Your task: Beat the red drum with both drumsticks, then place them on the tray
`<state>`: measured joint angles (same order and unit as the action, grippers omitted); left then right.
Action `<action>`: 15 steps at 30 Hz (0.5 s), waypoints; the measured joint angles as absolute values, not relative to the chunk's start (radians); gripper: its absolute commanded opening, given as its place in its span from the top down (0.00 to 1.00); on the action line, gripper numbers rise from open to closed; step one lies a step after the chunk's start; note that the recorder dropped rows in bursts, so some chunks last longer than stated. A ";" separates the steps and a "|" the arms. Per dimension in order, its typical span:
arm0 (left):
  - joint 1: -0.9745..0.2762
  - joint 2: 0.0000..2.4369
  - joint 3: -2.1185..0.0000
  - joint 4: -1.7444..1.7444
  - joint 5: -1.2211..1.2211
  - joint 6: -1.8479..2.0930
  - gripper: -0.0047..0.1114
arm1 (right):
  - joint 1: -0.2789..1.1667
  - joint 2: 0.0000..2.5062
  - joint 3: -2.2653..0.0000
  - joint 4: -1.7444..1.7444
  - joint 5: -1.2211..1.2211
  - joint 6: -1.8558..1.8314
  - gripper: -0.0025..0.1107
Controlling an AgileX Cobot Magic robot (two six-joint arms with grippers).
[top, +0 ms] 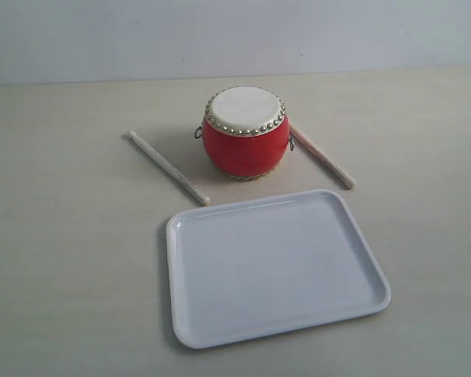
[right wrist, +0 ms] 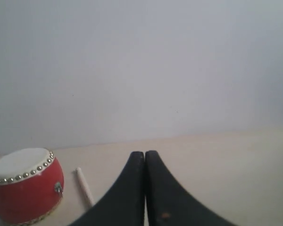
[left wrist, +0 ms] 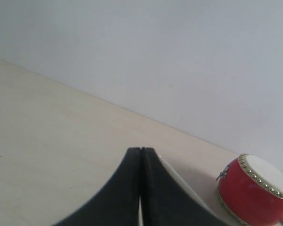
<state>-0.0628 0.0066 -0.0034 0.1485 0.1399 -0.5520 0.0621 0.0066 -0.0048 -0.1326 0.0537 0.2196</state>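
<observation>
The red drum [top: 246, 132] stands upright on the table, cream skin facing up. One drumstick [top: 169, 167] lies flat to its left and the other drumstick [top: 322, 157] lies to its right, its far end hidden behind the drum. The white tray [top: 275, 263] sits bare in front of the drum. Neither gripper shows in the exterior view. My left gripper [left wrist: 140, 150] is shut on nothing, with the drum [left wrist: 254, 195] off to one side and a drumstick [left wrist: 181, 182] partly hidden behind one finger. My right gripper [right wrist: 145, 154] is shut and holds nothing; the drum [right wrist: 26, 190] and a drumstick [right wrist: 84, 186] lie beside it.
The pale wooden table [top: 63, 275] runs back to a plain light wall [top: 235, 31]. Nothing but the drum, the sticks and the tray lies on it.
</observation>
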 measured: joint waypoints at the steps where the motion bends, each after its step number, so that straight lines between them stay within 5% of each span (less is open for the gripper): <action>1: -0.063 0.007 -0.003 0.149 0.140 -0.554 0.96 | 0.062 0.007 -0.005 -0.120 0.041 0.225 0.98; 15: -0.063 0.007 -0.003 0.149 0.142 -0.556 0.96 | 0.062 0.092 -0.147 0.000 -0.326 0.357 0.98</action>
<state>-0.0628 0.0066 -0.0034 0.1485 0.1417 -0.5558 0.0621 0.0919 -0.1472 0.0000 -0.3263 0.3572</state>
